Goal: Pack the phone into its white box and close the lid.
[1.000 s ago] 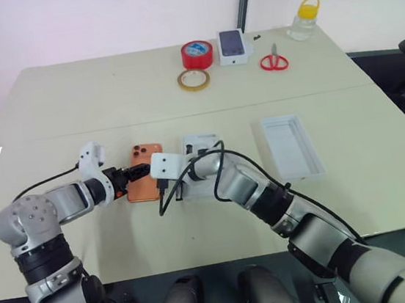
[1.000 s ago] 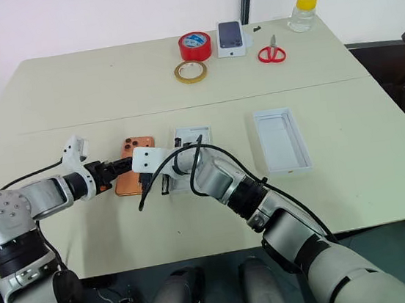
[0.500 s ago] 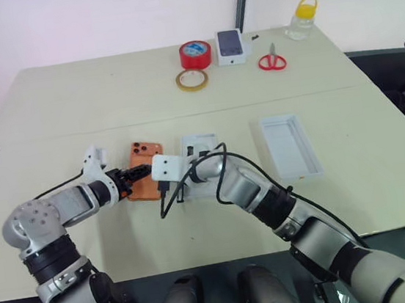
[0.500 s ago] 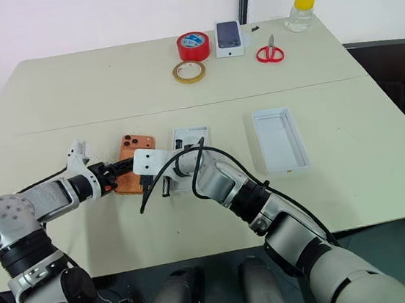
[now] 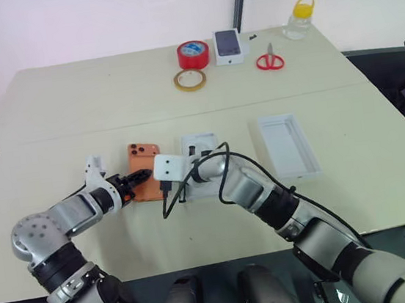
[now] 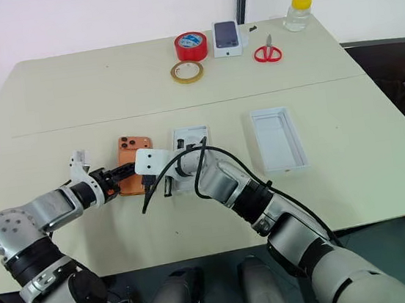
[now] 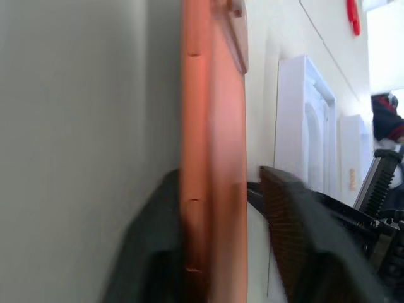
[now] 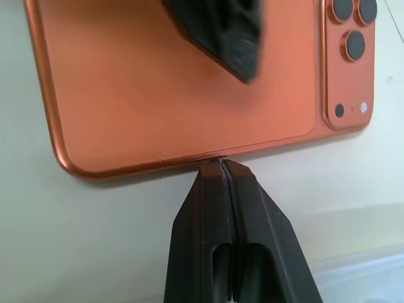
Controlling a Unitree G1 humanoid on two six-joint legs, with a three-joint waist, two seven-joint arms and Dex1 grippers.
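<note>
The orange phone (image 5: 144, 166) lies back up on the table, its camera lenses at the far end. My left gripper (image 5: 139, 179) is closing on the phone's near-left edge, one finger (image 8: 218, 28) over the back and the other by the side (image 7: 151, 246). My right gripper (image 8: 222, 163) is shut, with its tips touching the phone's opposite long edge. The white box (image 5: 201, 143) sits just right of the phone, partly hidden by my right arm. The lid (image 5: 287, 145) lies inside up, farther right.
At the table's far side stand a red tape roll (image 5: 192, 54), a beige tape ring (image 5: 190, 80), a small white box picturing a dark phone (image 5: 227, 46), red scissors (image 5: 270, 61) and a yellow-capped bottle (image 5: 298, 20).
My left gripper's fingers have been closing from wide open onto the phone's edge while its wrist rolled. The right gripper has stayed against the phone.
</note>
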